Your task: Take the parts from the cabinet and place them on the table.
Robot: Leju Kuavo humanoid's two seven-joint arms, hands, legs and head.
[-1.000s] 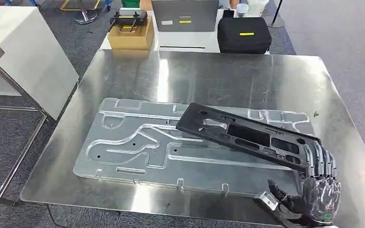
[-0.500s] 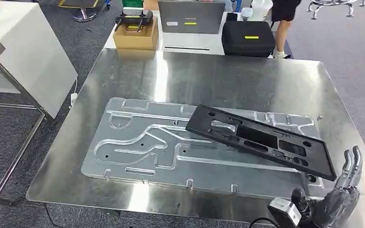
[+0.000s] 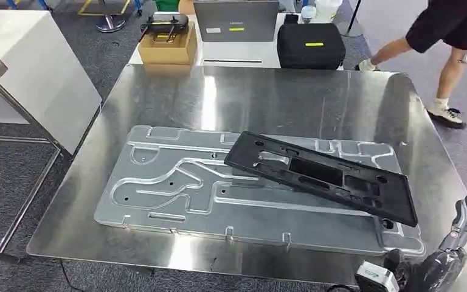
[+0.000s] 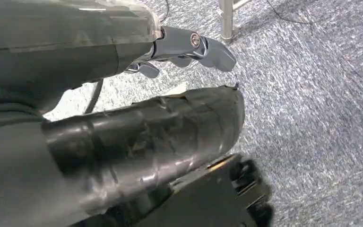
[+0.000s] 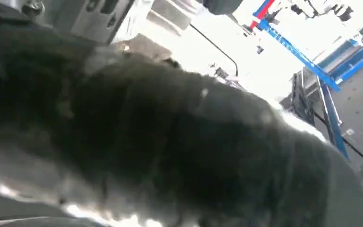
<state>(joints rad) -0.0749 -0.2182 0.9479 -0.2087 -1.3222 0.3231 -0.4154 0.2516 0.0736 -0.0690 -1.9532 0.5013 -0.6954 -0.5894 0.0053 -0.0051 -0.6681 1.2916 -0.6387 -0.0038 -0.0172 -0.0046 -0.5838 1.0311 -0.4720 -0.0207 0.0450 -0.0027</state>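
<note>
Grey carpet surrounds the steel worktop (image 3: 158, 91) you are looking down on, and a person in dark shorts (image 3: 444, 36) walks past at its two o'clock corner. Beyond the far edge, at twelve o'clock, sit a cardboard box (image 3: 167, 45), a grey laptop (image 3: 236, 21) and a black case (image 3: 311, 45). You can see a yellow label on the case and a pale mark on the laptop lid, but neither is sharp enough to read.

On the worktop lies a large milled aluminium plate (image 3: 170, 182), and across its four o'clock half rests the black part (image 3: 322, 176). The part's long axis runs from ten o'clock to four o'clock; one narrow end points toward the plate's middle, the other reaches the plate's near right corner. It lies flat-faced up, its cut-outs showing.

Your right robot hand (image 3: 447, 255) sits at five o'clock, apart from the part, fingers spread and raised, holding nothing. In the left wrist view your left robot hand (image 4: 189, 47) hangs over carpet with fingers extended, empty.
</note>
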